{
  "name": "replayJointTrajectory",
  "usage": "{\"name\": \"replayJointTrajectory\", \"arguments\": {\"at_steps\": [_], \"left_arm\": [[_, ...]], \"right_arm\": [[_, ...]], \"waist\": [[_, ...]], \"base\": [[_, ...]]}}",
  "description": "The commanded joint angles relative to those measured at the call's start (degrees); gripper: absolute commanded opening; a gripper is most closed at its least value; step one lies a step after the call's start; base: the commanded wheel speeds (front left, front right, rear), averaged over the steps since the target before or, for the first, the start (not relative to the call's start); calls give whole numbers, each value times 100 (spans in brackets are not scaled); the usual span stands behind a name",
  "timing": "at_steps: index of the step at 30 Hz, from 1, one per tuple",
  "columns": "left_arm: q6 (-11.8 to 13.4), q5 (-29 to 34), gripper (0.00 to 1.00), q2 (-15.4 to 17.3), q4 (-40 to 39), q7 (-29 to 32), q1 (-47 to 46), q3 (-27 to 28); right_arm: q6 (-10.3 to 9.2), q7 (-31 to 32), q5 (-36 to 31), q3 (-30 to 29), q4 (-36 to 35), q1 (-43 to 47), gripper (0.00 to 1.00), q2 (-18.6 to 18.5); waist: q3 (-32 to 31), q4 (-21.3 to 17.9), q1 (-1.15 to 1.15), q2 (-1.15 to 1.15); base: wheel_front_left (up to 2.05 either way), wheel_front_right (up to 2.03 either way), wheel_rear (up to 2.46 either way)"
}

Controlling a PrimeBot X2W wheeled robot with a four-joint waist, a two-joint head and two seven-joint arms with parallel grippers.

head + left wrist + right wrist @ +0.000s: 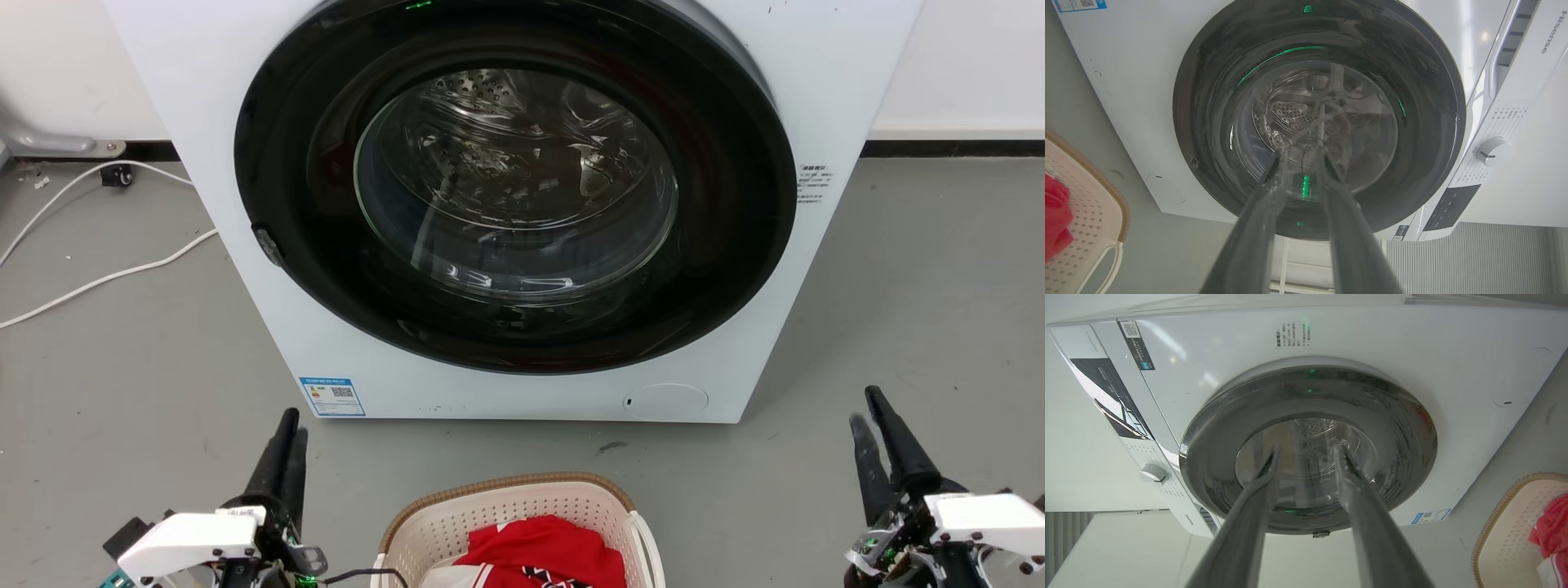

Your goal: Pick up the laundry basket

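Right now basket [506, 486] sits on floor [147, 392] at bottom centre of head view, just in front of washer [506, 396], whose door [514, 196] is shut; red cloth [543, 547] lies inside; L gripper [292, 426] is near basket's left, R gripper [864, 407] well off to its right, neither touching it; wrist views show both jaws spread w/ a clear gap, pinching nothing.

laundry basket [522, 510] | cream perforated, brown woven rim, red cloth inside | upright on floor, near washer [204, 122] front
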Motion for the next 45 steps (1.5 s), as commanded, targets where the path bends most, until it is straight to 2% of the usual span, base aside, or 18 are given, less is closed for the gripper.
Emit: {"name": "replayJointTrajectory", "arguments": {"at_steps": [1,5,7,16,29,45], "left_arm": [[-6,8,100,13,-142,-68,-80,-12],[-7,120,100,15,-237,-186,-46,12],[-7,279,100,16,-284,-242,-34,45],[11,1330,100,19,-533,-457,-14,133],[226,2951,100,23,-897,-768,105,-83],[381,4527,100,28,-1100,-1093,236,-263]], "right_arm": [[0,-78,-63,21,-90,-82,100,-5],[0,-196,-237,32,-128,-60,100,-5],[0,-253,-530,31,-198,-54,100,-5],[0,-468,-1521,19,-495,2,100,-6],[1,-778,-3564,235,-833,136,100,-7],[1,-1107,-5191,469,-1170,284,100,-9]], "waist": [[1,0,0,0],[0,1,0,0],[1,1,0,0],[7,4,0,0],[14,8,0,0],[5,24,0,0]], "base": [[0,0,0],[0,0,0],[0,0,0],[0,0,0],[0,0,0],[0,0,0]]}}
